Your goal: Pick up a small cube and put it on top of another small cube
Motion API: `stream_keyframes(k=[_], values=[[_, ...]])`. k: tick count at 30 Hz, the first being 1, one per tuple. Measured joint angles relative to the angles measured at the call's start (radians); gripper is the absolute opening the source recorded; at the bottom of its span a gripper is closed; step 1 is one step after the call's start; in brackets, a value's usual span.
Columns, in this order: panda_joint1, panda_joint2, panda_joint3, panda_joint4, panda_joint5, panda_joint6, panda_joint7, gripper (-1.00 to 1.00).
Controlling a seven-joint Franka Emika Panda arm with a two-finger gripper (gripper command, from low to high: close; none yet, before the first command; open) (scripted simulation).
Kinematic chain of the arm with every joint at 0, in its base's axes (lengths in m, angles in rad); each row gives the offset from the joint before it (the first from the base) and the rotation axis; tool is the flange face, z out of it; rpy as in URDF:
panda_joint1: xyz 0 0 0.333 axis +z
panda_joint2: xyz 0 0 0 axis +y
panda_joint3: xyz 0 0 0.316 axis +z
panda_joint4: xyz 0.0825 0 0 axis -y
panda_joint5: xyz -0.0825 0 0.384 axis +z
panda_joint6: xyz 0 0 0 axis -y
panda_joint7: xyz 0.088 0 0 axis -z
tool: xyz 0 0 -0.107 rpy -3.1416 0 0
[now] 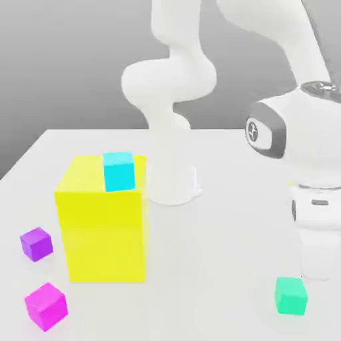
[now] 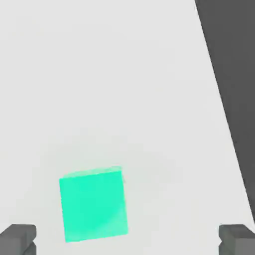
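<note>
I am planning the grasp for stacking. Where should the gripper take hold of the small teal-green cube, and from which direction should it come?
Grip the small teal-green cube on two opposite side faces, coming straight down from above. It lies flat on the table with open space around it, and the open gripper already hangs above it. The cube sits slightly turned and off-centre between the fingertips, so probably align first.

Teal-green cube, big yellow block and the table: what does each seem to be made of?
The teal-green cube looks like smooth matte plastic: flat even colour, crisp edges, only a faint soft sheen. The big yellow block reads the same, plain and unmarked, shaded face by face. The table looks like a matte white-grey sheet, no grain or texture. Being rendered, the real materials stay open.
</note>
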Motion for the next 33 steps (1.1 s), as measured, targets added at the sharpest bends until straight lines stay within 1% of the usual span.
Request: stream_keyframes(k=[4,5,12,16,18,33], values=[[0.006,0.146,-0.002,0.024,-0.007,0.112,-0.007,0.00],[0.006,0.166,-0.001,0.028,-0.006,0.128,-0.008,-1.00],[0.006,0.162,-0.001,0.027,-0.009,0.123,-0.006,-1.00],[0.006,0.036,-0.001,0.002,-0.011,0.023,-0.005,-1.00],[-0.005,0.002,-0.013,-0.001,-0.008,-0.010,0.002,-1.00],[-0.339,-0.028,-0.117,0.056,0.000,-0.098,-0.549,-1.00]])
